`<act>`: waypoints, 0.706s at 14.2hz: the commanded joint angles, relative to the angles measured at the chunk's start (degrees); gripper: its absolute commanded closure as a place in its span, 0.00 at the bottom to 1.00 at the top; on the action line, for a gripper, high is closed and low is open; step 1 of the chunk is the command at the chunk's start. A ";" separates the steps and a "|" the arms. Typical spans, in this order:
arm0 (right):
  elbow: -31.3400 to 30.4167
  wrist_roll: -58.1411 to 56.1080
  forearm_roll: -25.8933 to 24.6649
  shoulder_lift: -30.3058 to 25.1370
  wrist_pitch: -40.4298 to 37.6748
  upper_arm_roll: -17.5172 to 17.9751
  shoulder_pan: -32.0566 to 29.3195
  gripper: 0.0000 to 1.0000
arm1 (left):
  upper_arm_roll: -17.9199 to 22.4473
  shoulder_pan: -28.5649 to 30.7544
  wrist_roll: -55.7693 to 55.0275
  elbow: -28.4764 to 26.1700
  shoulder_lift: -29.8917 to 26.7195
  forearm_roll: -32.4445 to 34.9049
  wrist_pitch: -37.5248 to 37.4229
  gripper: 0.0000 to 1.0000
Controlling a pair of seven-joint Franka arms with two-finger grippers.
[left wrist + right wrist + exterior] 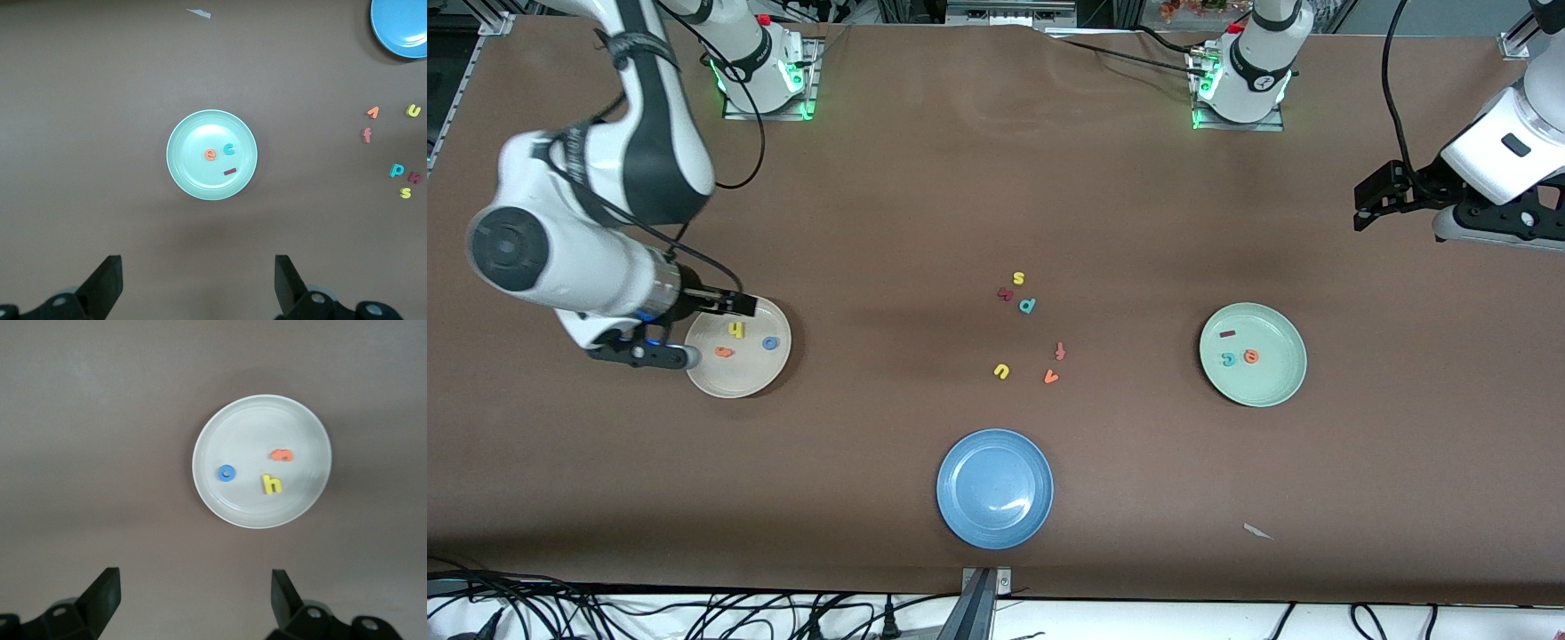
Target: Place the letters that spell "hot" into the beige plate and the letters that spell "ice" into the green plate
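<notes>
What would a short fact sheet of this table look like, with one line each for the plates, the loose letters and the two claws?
beige plate: holds yellow h, blue o, orange t
green plate: holds dark red i, teal c, orange e
blue plate: nothing in it
loose letters: six, mid-table
left claw: open, holding nothing, off toward the left arm's end of the table
right claw: open, holding nothing, high over the beige plate's side

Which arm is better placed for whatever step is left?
Neither: no step is left. h, o, t lie in the beige plate; i, c, e in the green plate.
</notes>
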 commanded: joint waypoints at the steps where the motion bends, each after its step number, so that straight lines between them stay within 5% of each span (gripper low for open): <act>1: -4.83 -4.51 -2.15 -7.76 -2.35 5.56 -7.69 0.00 | 0.09 -0.25 -0.37 -1.11 -0.87 -0.95 0.76 0.00; 5: -4.31 -5.76 -6.28 -12.78 -7.98 10.92 -14.64 0.00 | -0.08 -0.33 -0.80 -1.20 -0.87 -0.95 0.59 0.00; 10: -2.73 -7.07 -6.47 -15.77 -11.33 11.20 -14.92 0.00 | -0.08 -0.86 -1.51 -1.20 -0.87 -0.68 0.41 0.00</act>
